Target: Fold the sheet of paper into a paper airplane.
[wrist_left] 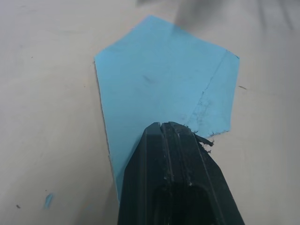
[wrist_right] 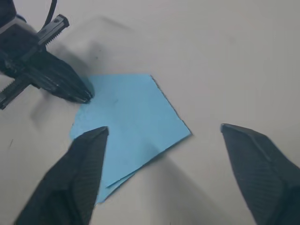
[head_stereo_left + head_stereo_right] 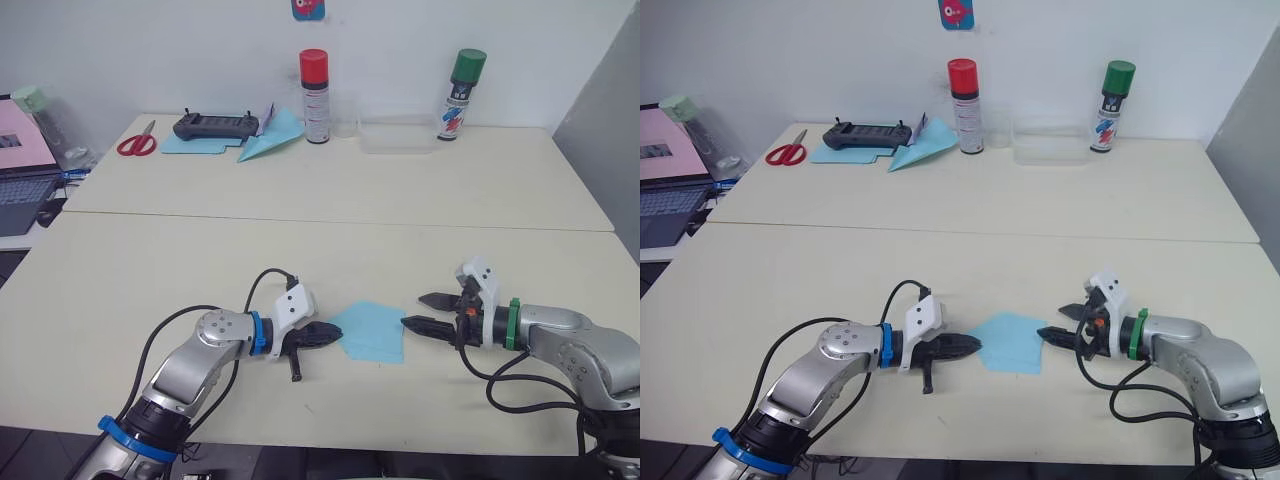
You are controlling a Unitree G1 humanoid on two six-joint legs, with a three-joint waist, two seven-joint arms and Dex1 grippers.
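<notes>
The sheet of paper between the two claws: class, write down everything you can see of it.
The sheet of paper is thin, light blue and partly folded into a flat five-sided shape with a point toward the left claw. Layered edges show along one side. It lies flat on the cream table near the front edge. The shut left claw presses on its pointed end; the open right claw sits at its opposite edge, one finger over it.

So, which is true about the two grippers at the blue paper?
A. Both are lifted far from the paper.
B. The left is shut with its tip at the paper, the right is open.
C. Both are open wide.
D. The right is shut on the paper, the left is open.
B: the left gripper has its fingers together at the paper's edge, while the right gripper has its fingers wide apart.
</notes>
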